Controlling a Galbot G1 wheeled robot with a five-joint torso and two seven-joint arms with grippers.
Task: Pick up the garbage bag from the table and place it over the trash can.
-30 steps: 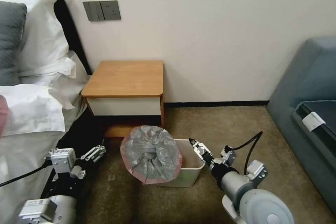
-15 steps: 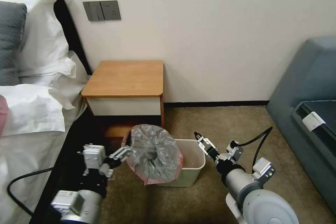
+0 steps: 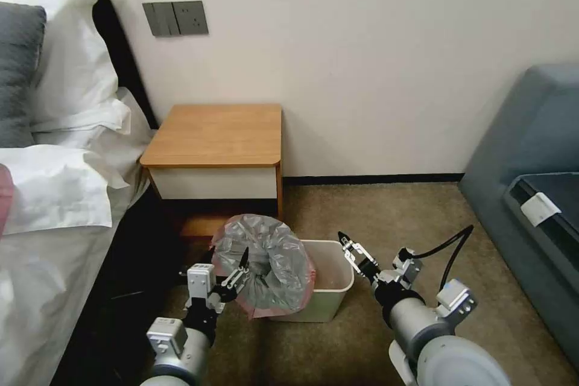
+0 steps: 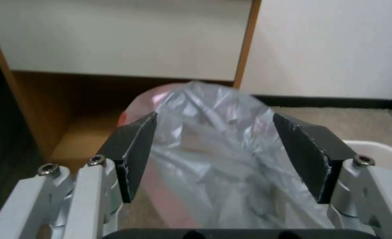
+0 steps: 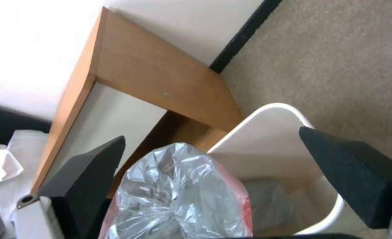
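Note:
The garbage bag [image 3: 265, 265], crinkly grey with a pink-red rim, is bunched over the left side of the cream-white trash can [image 3: 330, 289] on the carpet. The can's right half stands uncovered. Behind them is the table [image 3: 217, 132], its wooden top bare. My left gripper [image 3: 237, 270] is open at the bag's left edge. In the left wrist view the garbage bag [image 4: 213, 132] lies between the spread fingers [image 4: 134, 156]. My right gripper [image 3: 350, 247] hangs open just right of the can's rim. The right wrist view looks down on the garbage bag [image 5: 178, 199] and the trash can [image 5: 267, 113].
A bed with white pillows [image 3: 66, 102] and a dark frame runs along the left, close beside my left arm. A grey-blue sofa [image 3: 531, 151] fills the right side. Open carpet [image 3: 386, 211] lies between the can and the sofa, and the wall stands behind the table.
My left arm has swung right from beside the bed until its open gripper reaches the bag's left edge. The right gripper has drawn back slightly to the right, off the can.

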